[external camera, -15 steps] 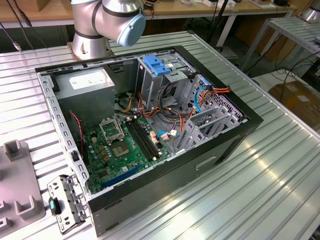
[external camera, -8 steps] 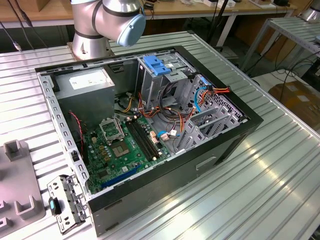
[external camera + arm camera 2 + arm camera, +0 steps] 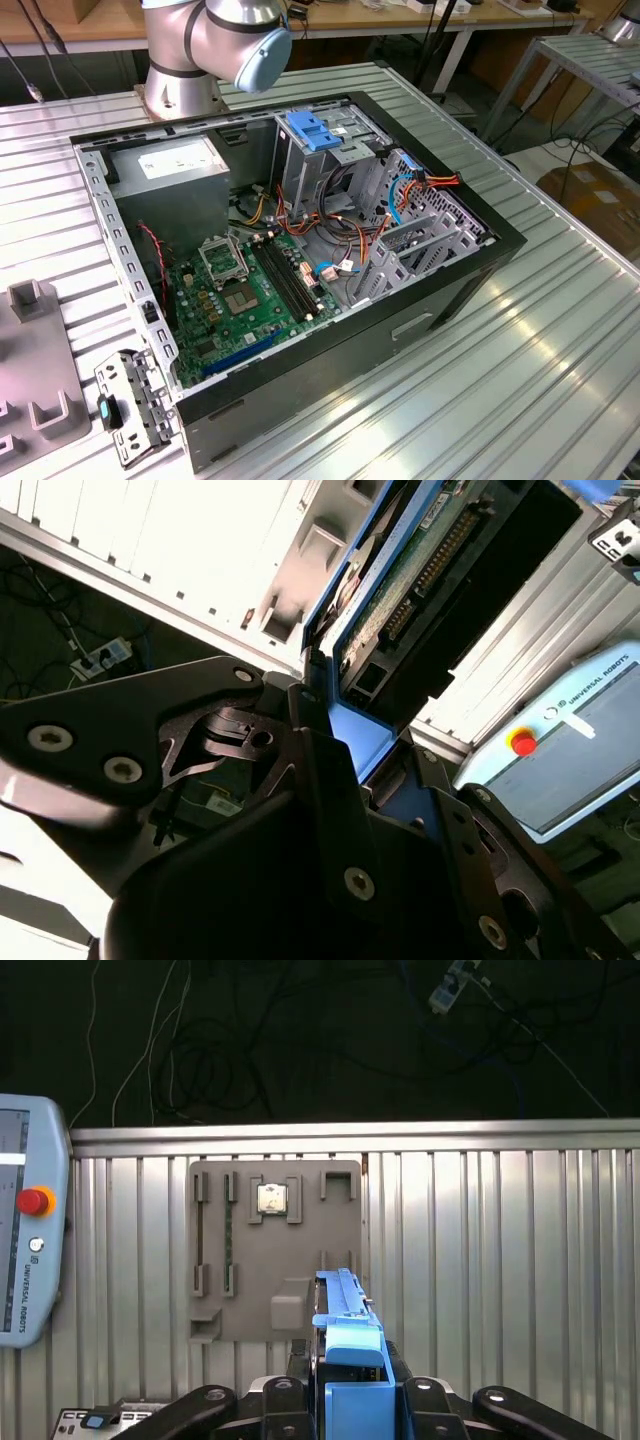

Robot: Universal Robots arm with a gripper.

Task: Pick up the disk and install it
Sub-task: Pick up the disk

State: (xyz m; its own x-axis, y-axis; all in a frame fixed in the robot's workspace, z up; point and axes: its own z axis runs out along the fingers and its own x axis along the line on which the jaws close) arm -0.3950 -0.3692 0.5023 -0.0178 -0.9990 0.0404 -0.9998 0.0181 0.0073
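**Disk held by its blue carrier, not yet in the case**

At the exterior view's left, the grey fixture plate lies on the ribbed tabletop. The open computer case stands in the middle. Its metal drive cage is toward the exterior view's right, with orange cables just beside it.

In the first wrist view the end effector is closed on the disk, pressing the blue carrier from both sides. The disk stands on edge over the tabletop, facing the grey plate and well apart from the case.

I judge this to be a carrying step. To do it well, the disk should be held straight and gripped only on the carrier, never on the green board underneath. It should also stay clear of the cables and the case rim.
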